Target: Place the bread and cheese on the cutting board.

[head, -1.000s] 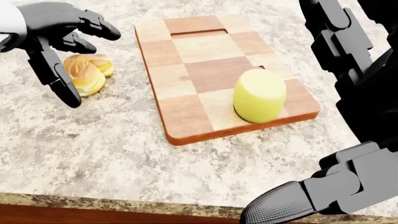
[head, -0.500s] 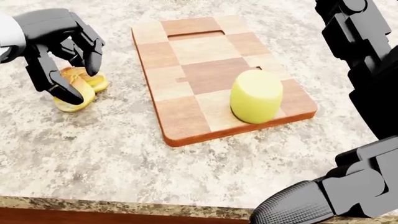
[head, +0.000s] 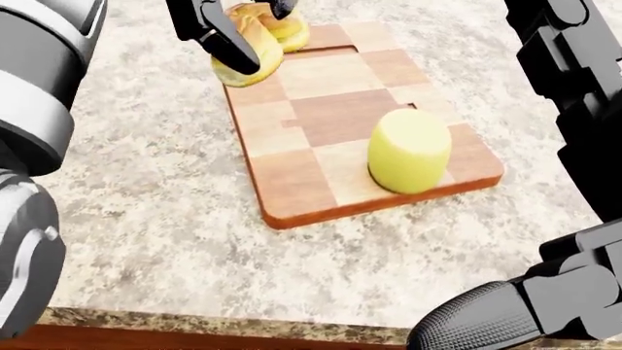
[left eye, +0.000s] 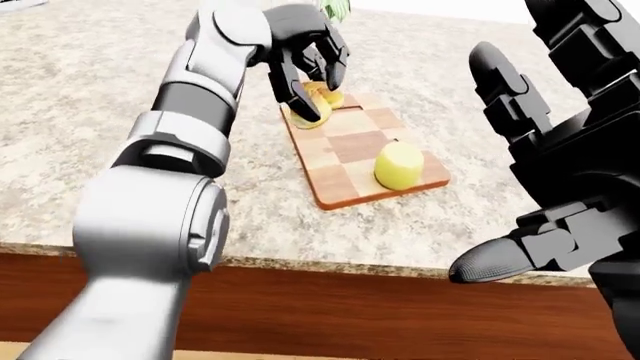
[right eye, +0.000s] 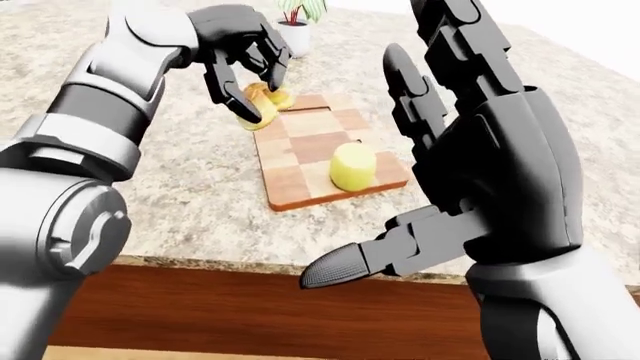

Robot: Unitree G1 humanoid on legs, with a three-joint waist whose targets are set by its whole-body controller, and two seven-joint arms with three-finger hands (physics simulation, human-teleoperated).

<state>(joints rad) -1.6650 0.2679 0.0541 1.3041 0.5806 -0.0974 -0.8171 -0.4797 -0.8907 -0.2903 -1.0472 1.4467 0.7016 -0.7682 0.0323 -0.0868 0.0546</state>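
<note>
Bread sits pinched in the left hand, whose black fingers close round the golden roll over the top left corner of the cutting board in the head view. Whether the roll touches the wood or hangs just above it I cannot tell. The cheese (a pale yellow, drum-shaped block) stands on the board near its lower right corner, well apart from the bread. The board lies flat on the speckled stone counter, tilted a little to the view's left. The right hand is raised near the cameras with its fingers spread apart, holding nothing, clear of the board and the counter edge. A small potted plant stands at the top of the right-eye view beyond the board.
</note>
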